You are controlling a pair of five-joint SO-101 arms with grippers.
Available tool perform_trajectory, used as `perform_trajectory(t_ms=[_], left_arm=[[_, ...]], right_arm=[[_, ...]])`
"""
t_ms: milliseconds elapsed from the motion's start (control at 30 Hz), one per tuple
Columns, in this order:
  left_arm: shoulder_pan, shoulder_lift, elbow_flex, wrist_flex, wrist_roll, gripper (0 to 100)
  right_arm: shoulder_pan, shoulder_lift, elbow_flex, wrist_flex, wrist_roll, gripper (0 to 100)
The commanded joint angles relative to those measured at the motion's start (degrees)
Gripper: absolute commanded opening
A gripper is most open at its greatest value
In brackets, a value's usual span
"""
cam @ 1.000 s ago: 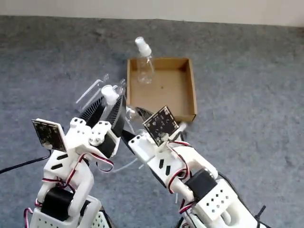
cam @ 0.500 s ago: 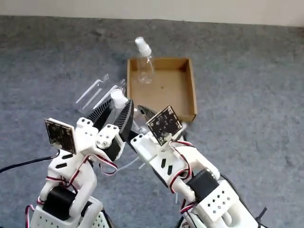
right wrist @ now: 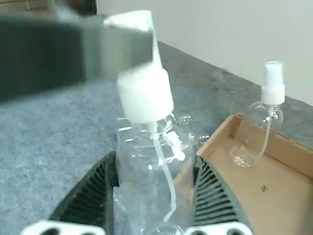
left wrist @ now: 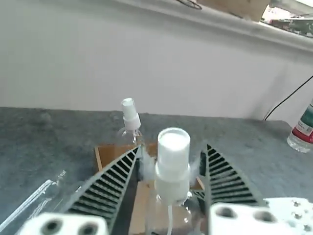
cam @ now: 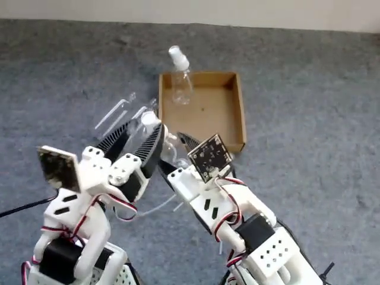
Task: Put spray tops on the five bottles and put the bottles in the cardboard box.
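My right gripper (cam: 171,149) (right wrist: 155,171) is shut on a clear bottle (cam: 168,145) (right wrist: 146,161), held upright just left of the cardboard box (cam: 214,113) (right wrist: 279,181). A white spray top (cam: 151,119) (left wrist: 172,161) (right wrist: 145,95) sits on this bottle's neck, its tube hanging inside. My left gripper (cam: 144,127) (left wrist: 172,148) is open around that spray top, with its ribbed fingers (left wrist: 113,188) clear of the top on both sides. A second bottle (cam: 181,88) (left wrist: 131,125) (right wrist: 261,122) with its spray top on stands in the box's far left corner.
Clear bottles lie on the grey carpet to the left of the box. A labelled bottle (left wrist: 301,132) stands far off by the wall. Open carpet lies right of the box.
My left gripper's fingers have spread apart and let go of the spray top, which stays on the bottle. The left arm's body shifted a little to the left.
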Motion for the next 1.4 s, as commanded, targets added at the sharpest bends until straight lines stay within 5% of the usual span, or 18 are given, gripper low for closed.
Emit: perform_trajectory(t_ms=[0,167,433,1367], left_arm=[[-3.47,-0.31,-6.99,0.35,0.0,17],[-9.45,0.31,-7.16,-0.62,0.0,17],[-9.36,0.4,8.75,-15.21,-0.26,17],[-1.63,-0.31,13.49,-15.21,-5.71,17]], right_arm=[[0.84,2.33,-0.4,-1.63,0.09,0.4],[0.48,6.02,-0.4,-1.63,0.09,0.4],[0.4,5.93,-0.4,-1.54,0.09,0.4],[-2.59,5.93,-0.57,-1.27,0.09,0.4]])
